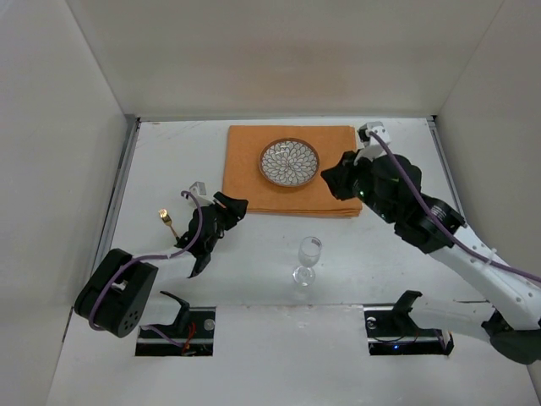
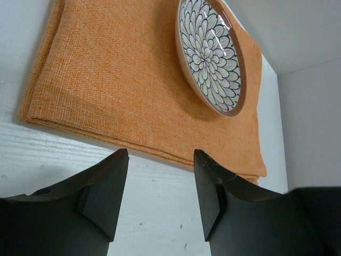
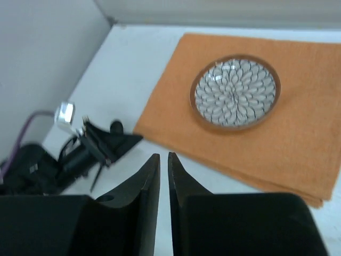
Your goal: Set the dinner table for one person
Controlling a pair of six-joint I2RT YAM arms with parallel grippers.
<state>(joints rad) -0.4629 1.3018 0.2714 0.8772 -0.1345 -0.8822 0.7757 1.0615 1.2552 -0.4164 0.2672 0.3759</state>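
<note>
The white dinner table (image 1: pixel 169 161) carries a folded orange cloth (image 1: pixel 292 172) at the back centre, with a flower-patterned plate (image 1: pixel 289 162) lying on it. A clear wine glass (image 1: pixel 308 258) stands upright in front of the cloth. A small gold fork (image 1: pixel 166 222) lies at the left. My left gripper (image 1: pixel 233 206) is open and empty just off the cloth's front left corner; its wrist view shows the jaws (image 2: pixel 160 160) apart over bare table, facing the cloth (image 2: pixel 122 85) and plate (image 2: pixel 210 53). My right gripper (image 1: pixel 334 179) is shut and empty above the cloth's right side (image 3: pixel 164 157).
White walls close in the table on the left, back and right. Thin metal strips (image 1: pixel 118 199) run along the table's side edges. The left arm's wrist (image 3: pixel 98 146) shows in the right wrist view, left of the cloth (image 3: pixel 298 144).
</note>
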